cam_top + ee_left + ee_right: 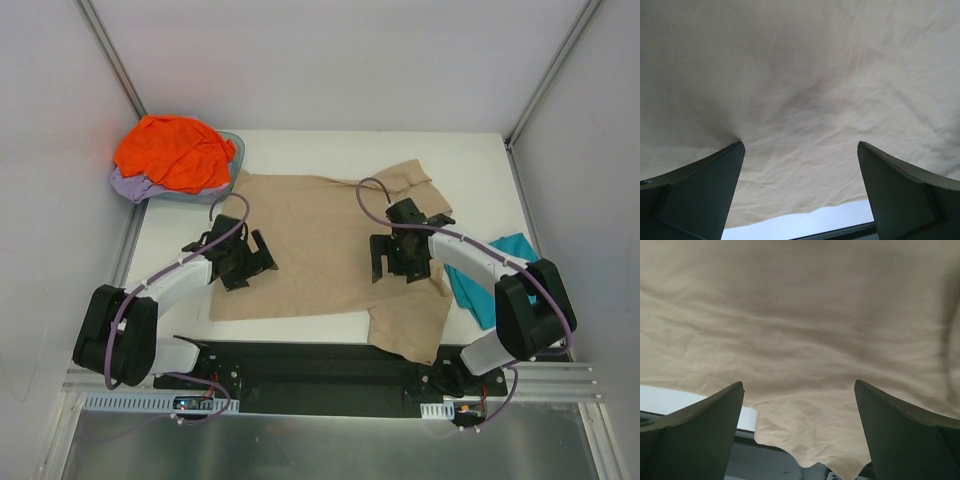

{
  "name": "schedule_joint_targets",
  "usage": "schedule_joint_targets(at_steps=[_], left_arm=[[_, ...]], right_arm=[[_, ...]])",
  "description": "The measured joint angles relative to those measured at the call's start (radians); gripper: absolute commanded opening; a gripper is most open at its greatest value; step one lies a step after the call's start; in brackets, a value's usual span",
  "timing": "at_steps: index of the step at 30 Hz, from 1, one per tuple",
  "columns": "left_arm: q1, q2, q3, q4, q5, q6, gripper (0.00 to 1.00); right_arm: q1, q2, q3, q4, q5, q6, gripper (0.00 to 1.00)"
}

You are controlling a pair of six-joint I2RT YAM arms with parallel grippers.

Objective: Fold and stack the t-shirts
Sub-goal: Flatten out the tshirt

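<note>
white walls (300, 60) closing in a white table (470, 150). spread flat on it, the tan t-shirt (320, 250), lying lengthwise left to right, hem leftward, sleeves rightward. directly beneath both claws: left gripper (246, 262) nearer the hem, right gripper (398, 258) nearer the sleeves, jaws wide apart, clamping nothing.

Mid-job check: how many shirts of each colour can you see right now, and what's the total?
Tan t-shirt: 1, spread flat between the arms
Teal t-shirt: 1, at the right, partly under the right arm
Orange t-shirt: 1, heaped in the basin
Lavender t-shirt: 1, under the orange one
Total: 4 t-shirts
</note>
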Motion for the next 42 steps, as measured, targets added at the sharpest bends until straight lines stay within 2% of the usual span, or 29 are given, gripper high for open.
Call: schedule_joint_targets(at_steps=[7,16,20,26,32,37,42], left_arm=[[0.040,-0.037,-0.040,0.014,-0.014,-0.036,0.99],[0.118,-0.113,-0.065,-0.080,-0.087,-0.054,0.99],[0.124,-0.131,-0.061,-0.141,-0.115,-0.045,0.99],[0.124,-0.133,-0.005,-0.226,-0.117,-0.015,0.99],[0.123,-0.119,0.118,-0.235,-0.112,0.011,1.00],[0.123,-0.070,0.182,-0.232,-0.112,0.031,0.99],[0.123,-0.020,0.203,-0.232,-0.113,0.043,0.99]], right_arm=[[0.127,0.000,-0.150,0.079,-0.043,0.124,0.97],[0.271,-0.002,-0.157,0.102,-0.077,0.217,0.97],[0.291,-0.001,-0.132,0.043,-0.042,0.226,0.97],[0.233,0.000,0.101,-0.083,0.044,0.176,0.97],[0.024,0.070,0.369,-0.062,0.062,0.130,0.99],[-0.113,0.292,0.616,-0.018,0.060,0.119,0.89],[-0.194,0.553,0.814,0.006,0.025,0.118,0.72]])
